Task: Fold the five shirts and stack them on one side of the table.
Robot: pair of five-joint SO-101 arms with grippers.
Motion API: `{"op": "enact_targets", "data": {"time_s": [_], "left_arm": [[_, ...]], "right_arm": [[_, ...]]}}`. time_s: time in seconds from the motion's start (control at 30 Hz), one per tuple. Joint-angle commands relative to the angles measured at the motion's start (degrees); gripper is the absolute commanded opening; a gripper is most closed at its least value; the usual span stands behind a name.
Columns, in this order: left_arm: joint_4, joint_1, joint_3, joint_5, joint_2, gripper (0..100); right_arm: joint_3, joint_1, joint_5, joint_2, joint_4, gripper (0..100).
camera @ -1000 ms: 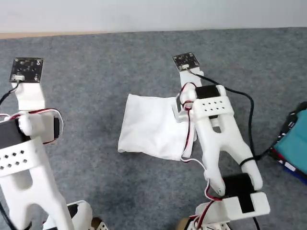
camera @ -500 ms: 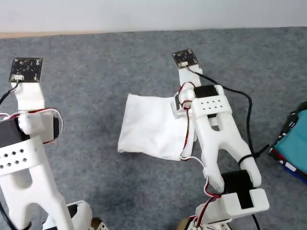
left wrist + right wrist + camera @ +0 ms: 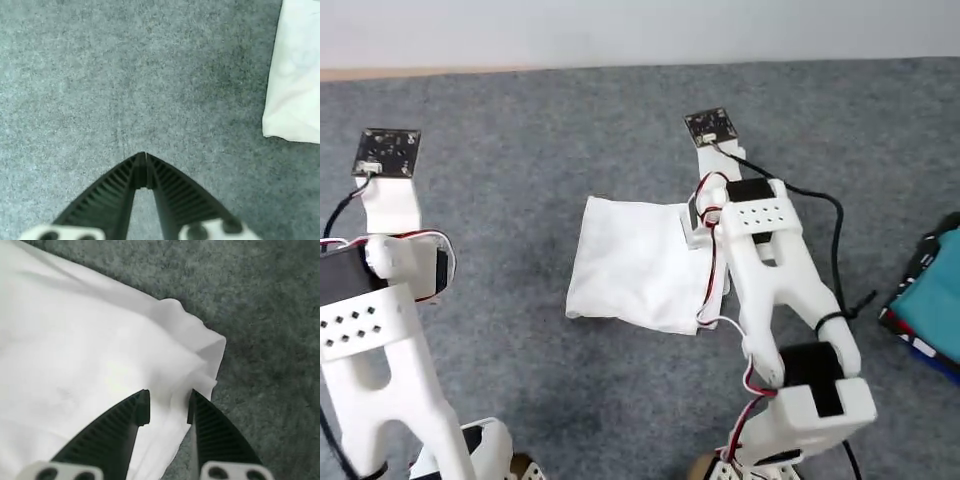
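grey felt-covered desk takes up most of the high view. left arm comes up from the near-left corner and sits over bare desk, well apart from the cloth. right arm comes up from the near edge, a bit right of the middle, with its wrist over the right side of the white shirt. that shirt is folded into a rough rectangle and lies flat around the middle of the desk. there's a pile of folded shirts at the right edge, teal on top with darker stuff under it, partly cut off. right tool has a narrow gap between its tips, right over the shirt's edge near a rumpled corner, with a ridge of cloth in the gap. can't tell if it's actually pinching it. left tool is closed, tips touching, nothing in it, pointing at bare desk with the shirt's corner off to one side.
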Motion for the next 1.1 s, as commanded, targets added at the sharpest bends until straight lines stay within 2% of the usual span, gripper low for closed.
{"op": "enact_targets", "data": {"time_s": [0.0,0.2,0.33,0.4,0.8,1.07], "left_arm": [[-1.0,-0.2,-0.2,-0.5,0.1,1],[-1.7,-0.2,-0.1,-0.5,0.1,1],[-1.7,-0.2,-0.1,-0.5,0.1,1],[-1.6,-0.2,-0.1,-0.5,0.1,1],[-1.4,-0.2,-0.1,-0.6,0.1,1],[-1.5,-0.2,-0.1,-0.6,0.1,1]], "right_arm": [[-3.2,0.7,-0.4,0.4,-0.7,13.9],[-5.5,0.7,-0.4,2.6,-2.3,13.7],[-10.8,0.7,0.2,7.5,-3.7,4.6],[-14.5,0.8,3.0,11.0,-3.2,0.9],[-38.2,3.2,5.5,24.4,7.9,1.1],[-40.7,7.3,7.9,26.0,11.0,1.1]]}}
